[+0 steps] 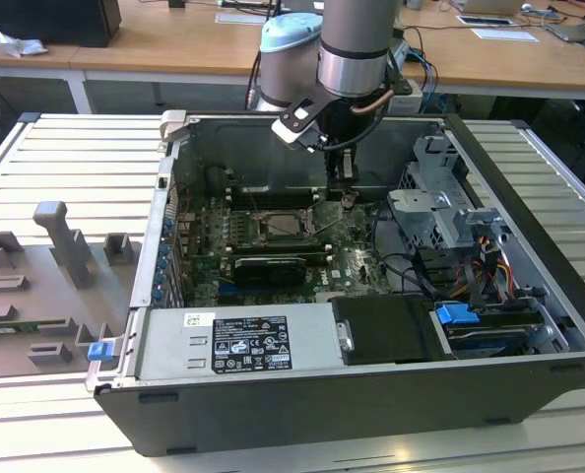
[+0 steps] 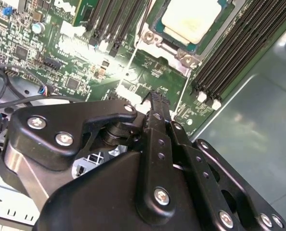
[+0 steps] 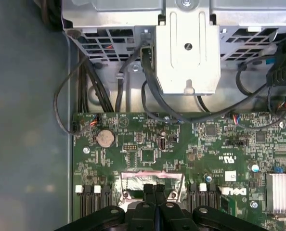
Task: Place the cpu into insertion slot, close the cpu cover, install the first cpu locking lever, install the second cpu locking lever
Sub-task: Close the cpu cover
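Observation:
The cpu (image 2: 193, 19) lies in its socket on the green motherboard (image 1: 347, 258), pale silver-beige top showing. The silvery cpu cover (image 2: 169, 48) frames it; whether it lies fully flat I cannot tell. Two thin wire locking levers (image 2: 128, 65) (image 2: 181, 94) run from the socket towards my fingers. My gripper (image 1: 344, 197) hangs inside the case just off the socket's edge, on the exterior view's right of it. In both wrist views the gripper (image 2: 155, 98) (image 3: 155, 190) has its black fingers pressed together with nothing between them, low over the board.
A metal drive cage (image 1: 450, 217) with cables (image 1: 411, 271) stands at the exterior view's right of the gripper. A black card (image 1: 268, 266) and the power supply (image 1: 243, 345) sit nearer the camera. Memory slots (image 2: 234, 53) flank the socket. Grey fixtures (image 1: 61, 246) rest outside the case.

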`<state>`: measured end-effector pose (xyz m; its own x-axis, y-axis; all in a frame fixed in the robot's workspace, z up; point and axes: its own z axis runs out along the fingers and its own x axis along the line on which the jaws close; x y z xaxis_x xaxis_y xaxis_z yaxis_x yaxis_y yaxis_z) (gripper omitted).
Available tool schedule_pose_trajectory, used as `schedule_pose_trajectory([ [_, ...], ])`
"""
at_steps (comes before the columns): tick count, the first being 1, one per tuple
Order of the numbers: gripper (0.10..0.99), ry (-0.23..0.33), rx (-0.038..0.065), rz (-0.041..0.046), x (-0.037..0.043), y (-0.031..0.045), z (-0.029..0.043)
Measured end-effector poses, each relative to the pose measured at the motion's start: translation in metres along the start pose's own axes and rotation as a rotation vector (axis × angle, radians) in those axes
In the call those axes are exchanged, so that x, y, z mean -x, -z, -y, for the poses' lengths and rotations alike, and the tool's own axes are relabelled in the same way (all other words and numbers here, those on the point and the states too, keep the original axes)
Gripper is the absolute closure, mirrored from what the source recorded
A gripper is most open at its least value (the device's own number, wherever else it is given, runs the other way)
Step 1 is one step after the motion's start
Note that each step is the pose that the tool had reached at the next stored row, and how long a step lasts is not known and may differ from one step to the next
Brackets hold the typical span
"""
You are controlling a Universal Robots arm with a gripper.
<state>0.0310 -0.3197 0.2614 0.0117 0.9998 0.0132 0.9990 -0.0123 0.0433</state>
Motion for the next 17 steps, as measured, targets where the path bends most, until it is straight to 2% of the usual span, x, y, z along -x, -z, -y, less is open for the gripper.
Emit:
schedule_pose_trajectory([
  [4, 0.980, 0.000, 0.000, 0.0000, -0.0001, -0.0006, -0.0065],
  [12, 0.980, 0.001, -0.001, 0.0000, -0.0010, -0.0048, -0.0288],
  [17, 0.980, 0.004, -0.002, -0.0001, -0.0011, -0.0082, -0.0342],
])
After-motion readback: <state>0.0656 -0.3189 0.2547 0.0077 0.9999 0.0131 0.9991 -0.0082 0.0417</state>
